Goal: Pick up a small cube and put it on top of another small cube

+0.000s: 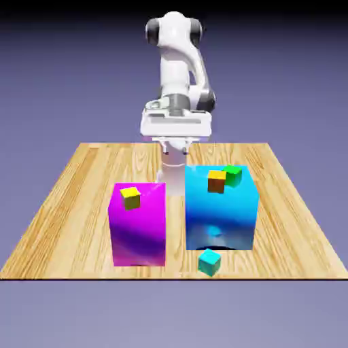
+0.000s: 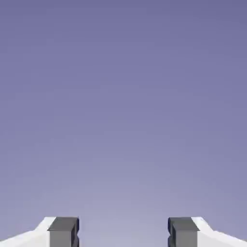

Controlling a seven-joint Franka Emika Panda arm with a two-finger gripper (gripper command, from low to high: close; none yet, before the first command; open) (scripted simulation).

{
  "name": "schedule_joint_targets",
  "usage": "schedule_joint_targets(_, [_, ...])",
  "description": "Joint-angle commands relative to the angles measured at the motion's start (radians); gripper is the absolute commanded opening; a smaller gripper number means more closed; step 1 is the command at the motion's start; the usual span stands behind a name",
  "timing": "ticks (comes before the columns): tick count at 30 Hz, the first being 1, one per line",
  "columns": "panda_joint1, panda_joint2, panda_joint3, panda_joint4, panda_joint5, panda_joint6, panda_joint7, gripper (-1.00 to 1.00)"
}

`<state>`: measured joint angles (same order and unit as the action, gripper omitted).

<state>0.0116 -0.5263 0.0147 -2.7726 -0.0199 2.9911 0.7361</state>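
Near the front edge of the wooden tabletop (image 1: 75, 204), you are looking at the tiny teal cube (image 1: 209, 262) sitting tilted on the wood, just in front of the big blue block (image 1: 221, 211) and apart from everything else. That block is standing toward the exterior view's right, and it is carrying two small cubes on its top: an orange-brown cube (image 1: 217, 181) and a green cube (image 1: 233, 175), which are sitting so close that they appear to be touching. To the exterior view's left, just beside the blue block, a big magenta block (image 1: 138, 228) is standing with a small yellow cube (image 1: 130, 197) resting on its top.

You are seeing the white robot arm (image 1: 178, 75) folded up at the far side of the tabletop, well back from all the blocks. Through the hand view, your claw (image 2: 123, 231) is facing nothing but the plain blue-violet backdrop (image 2: 123, 96). Its two grey fingertips (image 2: 63, 230) are standing wide apart with nothing between them, so the claw is released and carrying nothing.
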Motion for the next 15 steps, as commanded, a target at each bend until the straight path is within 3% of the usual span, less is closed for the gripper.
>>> schedule_joint_targets(1, [0.0,0.036,0.012,0.031,-0.017,-0.038,-0.004,0.0])
schedule_joint_targets(15, [-0.005,0.544,0.183,0.465,-0.248,-0.571,-0.062,0.0])
